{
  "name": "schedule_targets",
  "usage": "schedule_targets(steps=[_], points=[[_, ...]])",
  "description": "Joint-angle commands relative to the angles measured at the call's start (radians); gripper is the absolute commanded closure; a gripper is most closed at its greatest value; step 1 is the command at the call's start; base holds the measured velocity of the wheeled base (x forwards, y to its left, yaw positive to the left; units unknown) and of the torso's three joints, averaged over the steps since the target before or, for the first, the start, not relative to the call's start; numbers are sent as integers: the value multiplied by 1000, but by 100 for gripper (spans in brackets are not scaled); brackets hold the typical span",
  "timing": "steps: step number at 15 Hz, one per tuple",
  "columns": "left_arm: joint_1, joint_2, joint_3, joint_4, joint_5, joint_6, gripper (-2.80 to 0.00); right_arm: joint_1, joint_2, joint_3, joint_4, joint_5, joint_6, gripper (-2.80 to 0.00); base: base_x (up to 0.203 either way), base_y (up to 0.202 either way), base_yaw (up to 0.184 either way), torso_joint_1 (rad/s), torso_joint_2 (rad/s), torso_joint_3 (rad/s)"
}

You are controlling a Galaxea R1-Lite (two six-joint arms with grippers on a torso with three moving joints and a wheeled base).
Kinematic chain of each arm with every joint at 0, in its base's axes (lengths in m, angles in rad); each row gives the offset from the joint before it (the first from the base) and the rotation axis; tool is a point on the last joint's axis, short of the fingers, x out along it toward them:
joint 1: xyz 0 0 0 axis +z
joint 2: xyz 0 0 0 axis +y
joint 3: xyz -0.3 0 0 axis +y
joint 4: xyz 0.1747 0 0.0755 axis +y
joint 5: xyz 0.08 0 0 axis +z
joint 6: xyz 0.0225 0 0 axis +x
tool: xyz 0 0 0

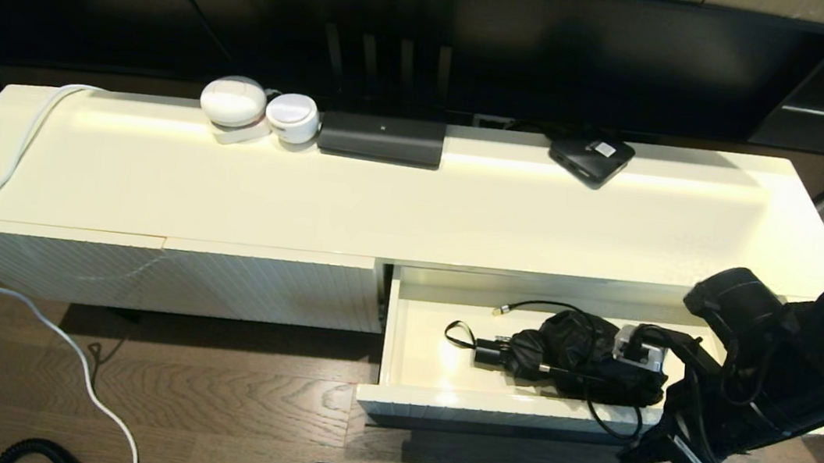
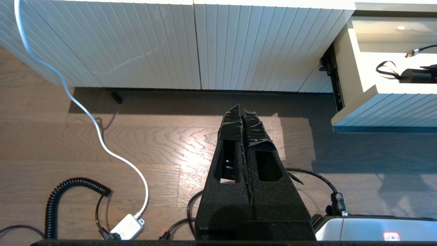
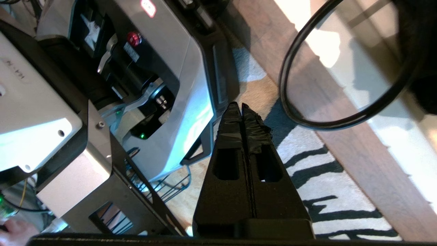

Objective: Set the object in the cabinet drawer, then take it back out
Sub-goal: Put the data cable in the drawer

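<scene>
the cabinet drawer [image 1: 400,324] stands open holding a black bundle [image 1: 585,355]; right pincer [image 3: 241,111] and left pincer [image 2: 241,112] are both closed, empty.

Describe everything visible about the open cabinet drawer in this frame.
The cabinet drawer is pulled open on the cabinet's right half. It is wide, shallow, cream-white, with a smooth interior and a vertically ribbed front. A black slide rail shows along its side in the left wrist view. Inside lie a black folded umbrella and a loose black cable. No gripper touches it.
</scene>
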Motion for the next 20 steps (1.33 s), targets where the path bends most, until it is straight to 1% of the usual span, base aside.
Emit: schedule_targets(steps=[1,5,8,10,12,18,20], points=[[-1,1,0,-1,1,-1,0,-3,3,-7,1,1,-4,0,0,0,0,0,0,0],[1,1,0,-1,1,-1,0,-10,21,-20,-46,1,-2,0,0,0,0,0,0,0],[-1,1,0,-1,-1,-1,0,-39,49,-21,-134,-1,-4,0,0,0,0,0,0,0],[0,1,0,-1,1,-1,0,-43,52,-25,-141,-4,-4,0,0,0,0,0,0,0],[1,1,0,-1,1,-1,0,-64,60,-61,-167,-15,-8,0,0,0,0,0,0,0],[1,1,0,-1,-1,-1,0,-78,65,-104,-168,-16,-10,0,0,0,0,0,0,0],[1,1,0,-1,0,-1,0,-88,88,-125,-175,-29,-9,0,0,0,0,0,0,0]])
